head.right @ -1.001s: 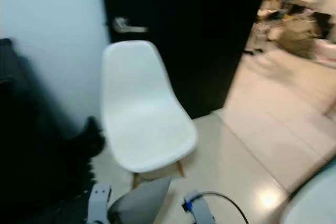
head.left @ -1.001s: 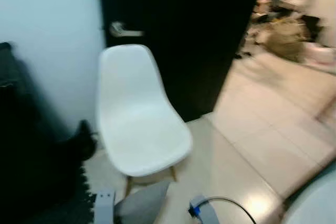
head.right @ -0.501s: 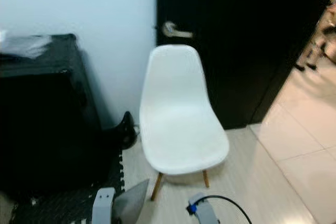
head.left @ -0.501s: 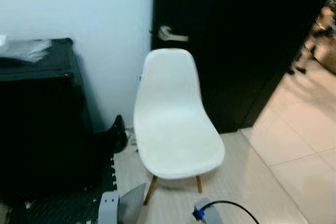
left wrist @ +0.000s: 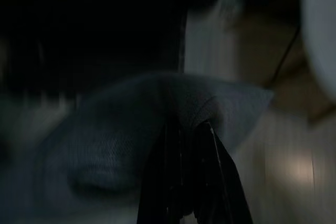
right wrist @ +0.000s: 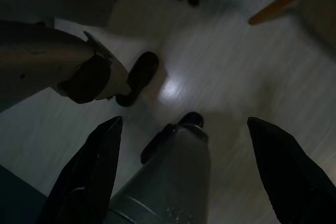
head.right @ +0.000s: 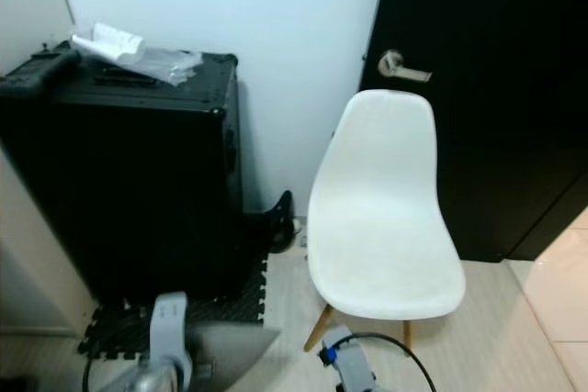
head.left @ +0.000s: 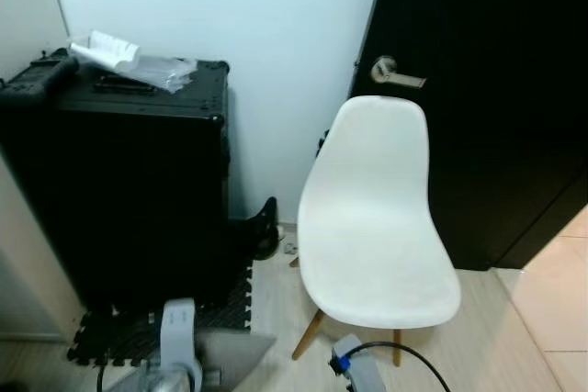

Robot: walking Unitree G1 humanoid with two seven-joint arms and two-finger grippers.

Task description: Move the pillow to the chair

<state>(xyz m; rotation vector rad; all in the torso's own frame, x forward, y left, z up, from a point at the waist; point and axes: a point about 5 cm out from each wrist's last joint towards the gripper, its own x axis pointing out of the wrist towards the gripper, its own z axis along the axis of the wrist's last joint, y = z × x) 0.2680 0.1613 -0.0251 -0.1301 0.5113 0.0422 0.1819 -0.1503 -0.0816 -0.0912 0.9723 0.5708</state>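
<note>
A white shell chair (head.left: 377, 227) on wooden legs stands before me, right of centre, its seat bare. A grey pillow (head.left: 230, 360) hangs low at the bottom edge, left of the chair. In the left wrist view my left gripper (left wrist: 191, 129) is shut on a bunched fold of the pillow (left wrist: 121, 140). My right gripper (right wrist: 186, 166) is open with nothing between its fingers, pointing down at the pale floor.
A tall black case (head.left: 119, 181) with a clear bag (head.left: 129, 57) on top stands to the chair's left, on a black foam mat (head.left: 152, 332). A black door (head.left: 487, 89) with a lever handle (head.left: 395, 71) rises behind the chair. White wall between them.
The camera has swung left: the chair slid from centre to the right, the black case came fully into sight. The pillow stays held low at the left gripper.
</note>
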